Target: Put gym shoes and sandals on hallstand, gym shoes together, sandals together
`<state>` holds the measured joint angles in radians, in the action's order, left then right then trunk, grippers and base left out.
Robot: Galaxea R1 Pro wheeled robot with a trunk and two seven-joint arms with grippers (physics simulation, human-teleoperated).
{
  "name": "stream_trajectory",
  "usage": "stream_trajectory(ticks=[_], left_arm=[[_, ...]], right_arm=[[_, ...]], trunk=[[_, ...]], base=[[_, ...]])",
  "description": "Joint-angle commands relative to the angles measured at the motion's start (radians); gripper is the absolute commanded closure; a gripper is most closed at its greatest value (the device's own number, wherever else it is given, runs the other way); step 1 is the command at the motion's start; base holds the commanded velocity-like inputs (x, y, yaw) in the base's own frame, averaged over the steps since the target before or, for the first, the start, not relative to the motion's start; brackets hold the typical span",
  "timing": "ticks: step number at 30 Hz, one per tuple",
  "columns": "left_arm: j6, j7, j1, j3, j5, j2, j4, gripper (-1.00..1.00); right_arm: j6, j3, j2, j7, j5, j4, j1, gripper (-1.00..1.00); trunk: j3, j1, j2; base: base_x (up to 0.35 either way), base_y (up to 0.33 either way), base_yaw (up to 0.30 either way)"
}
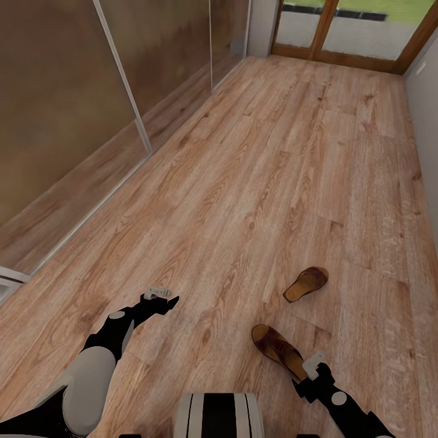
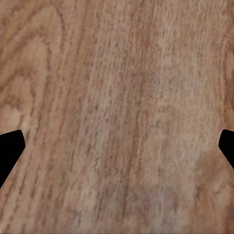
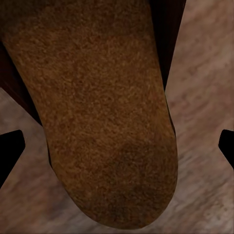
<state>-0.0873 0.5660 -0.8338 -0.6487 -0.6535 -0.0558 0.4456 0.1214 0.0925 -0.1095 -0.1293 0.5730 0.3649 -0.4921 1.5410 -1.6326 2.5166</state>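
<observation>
Sandal [image 1: 280,350] heel directly under right tool [image 1: 313,364], fingers spread, not touching; left tool [image 1: 159,293] spread.

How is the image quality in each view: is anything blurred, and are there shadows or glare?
Head view: even, soft light, no glare; the sandals cast only faint shadows on the corridor floor. Left wrist view: the wood grain looks soft and smeared. Right wrist view: the sandal is grainy; the floor beside it is blurred, with a dark shadow along its edge.

Two sandals on the corridor floor [image 1: 255,182] at right, near sandal [image 1: 278,350] before far sandal [image 1: 306,283], glass doors [image 1: 347,30] far behind
</observation>
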Motion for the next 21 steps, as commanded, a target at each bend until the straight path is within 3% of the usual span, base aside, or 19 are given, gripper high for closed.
stream_trajectory(ticks=[1,13,14,21], left_arm=[[-0.006,0.005,-0.001,-0.008,-0.011,-0.001,0.001,-1.0],[-0.006,0.005,-0.001,-0.008,-0.011,-0.001,0.001,-1.0],[-0.006,0.005,-0.001,-0.008,-0.011,-0.001,0.001,-1.0],[-0.005,0.004,-0.001,-0.006,-0.011,-0.001,0.001,-1.0]], right_arm=[[0.004,0.009,0.001,-0.007,0.007,0.0,0.0,-1.0],[0.004,0.008,0.001,-0.007,0.007,-0.001,0.0,-1.0],[0.004,0.008,0.001,-0.006,0.007,-0.001,0.0,1.0],[0.004,0.008,0.001,-0.007,0.007,-0.001,0.0,1.0]], trunk=[[0.001,0.0,0.0],[0.002,0.0,0.0],[0.002,0.0,0.0],[0.002,0.0,0.0]], base=[[0.0,0.0,0.0],[0.0,0.0,0.0],[0.0,0.0,0.0],[0.0,0.0,0.0]])
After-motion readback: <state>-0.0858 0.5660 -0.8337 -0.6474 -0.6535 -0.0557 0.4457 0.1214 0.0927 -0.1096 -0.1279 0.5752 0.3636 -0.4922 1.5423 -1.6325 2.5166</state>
